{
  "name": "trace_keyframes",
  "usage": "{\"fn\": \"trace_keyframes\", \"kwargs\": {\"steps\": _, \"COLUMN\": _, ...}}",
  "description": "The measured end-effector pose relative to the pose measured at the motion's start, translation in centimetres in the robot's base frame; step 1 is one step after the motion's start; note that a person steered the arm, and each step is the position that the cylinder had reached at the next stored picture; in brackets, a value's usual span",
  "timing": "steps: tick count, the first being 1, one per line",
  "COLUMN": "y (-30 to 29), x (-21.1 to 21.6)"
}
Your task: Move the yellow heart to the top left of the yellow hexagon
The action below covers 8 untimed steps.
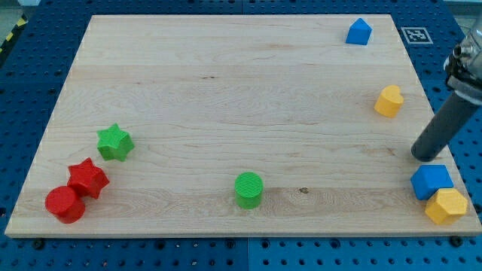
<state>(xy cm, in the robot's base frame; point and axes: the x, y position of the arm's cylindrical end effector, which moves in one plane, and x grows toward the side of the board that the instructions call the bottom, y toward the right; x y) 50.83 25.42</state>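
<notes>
The yellow heart (389, 101) lies near the board's right edge, in the upper half. The yellow hexagon (446, 206) sits at the board's bottom right corner, touching a blue block (431, 181) just to its upper left. My tip (426, 156) rests on the board just above the blue block, below and to the right of the yellow heart. The tip touches neither yellow block.
A blue block (359, 32) sits near the top right. A green cylinder (248, 189) stands at the bottom middle. A green star (114, 142), a red star (88, 178) and a red cylinder (65, 204) lie at the bottom left. The wooden board (226, 90) has blue table around it.
</notes>
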Motion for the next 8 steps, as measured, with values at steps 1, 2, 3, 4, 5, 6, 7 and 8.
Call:
{"fn": "trace_keyframes", "kwargs": {"steps": 1, "y": 1.7, "x": -2.5}}
{"fn": "trace_keyframes", "kwargs": {"steps": 2, "y": 2.2, "x": -6.0}}
{"fn": "trace_keyframes", "kwargs": {"steps": 3, "y": 1.4, "x": -9.6}}
{"fn": "trace_keyframes", "kwargs": {"steps": 4, "y": -2.7, "x": -10.0}}
{"fn": "trace_keyframes", "kwargs": {"steps": 5, "y": -4.9, "x": -10.0}}
{"fn": "trace_keyframes", "kwargs": {"steps": 6, "y": -6.9, "x": -11.4}}
{"fn": "trace_keyframes", "kwargs": {"steps": 7, "y": -7.2, "x": -11.0}}
{"fn": "trace_keyframes", "kwargs": {"steps": 8, "y": -7.2, "x": -9.0}}
